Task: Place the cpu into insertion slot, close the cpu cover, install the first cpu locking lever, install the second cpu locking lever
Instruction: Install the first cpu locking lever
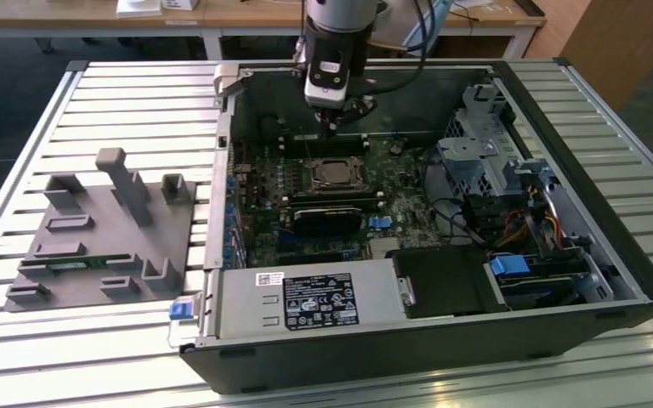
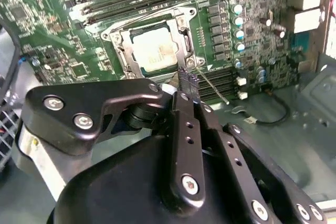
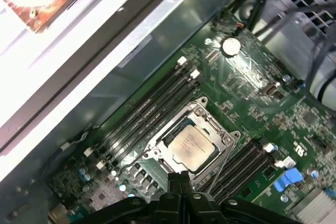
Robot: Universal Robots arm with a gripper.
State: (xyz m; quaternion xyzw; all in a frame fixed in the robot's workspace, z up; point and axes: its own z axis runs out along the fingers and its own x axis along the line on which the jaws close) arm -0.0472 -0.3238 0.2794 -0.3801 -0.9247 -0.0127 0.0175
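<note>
Black fingers (image 2: 185, 80) tight together — tips beside the cpu cover (image 2: 184, 35)

Exterior view: we see soft, even room light. The slatted table (image 1: 99, 102) reads pale with a mild sheen. The inside of the computer case (image 1: 417, 361) is dimmer, and its near wall is almost black.

Second wrist view: we get hard glare on the cpu (image 2: 152, 51), whose top is washed nearly white. The gripper (image 2: 187, 78) is dark with small glints on its screws.

First wrist view: the case wall (image 3: 68, 56) is blown out white, the circuit board (image 3: 252, 103) is evenly lit, and the cpu glare is milder.
</note>
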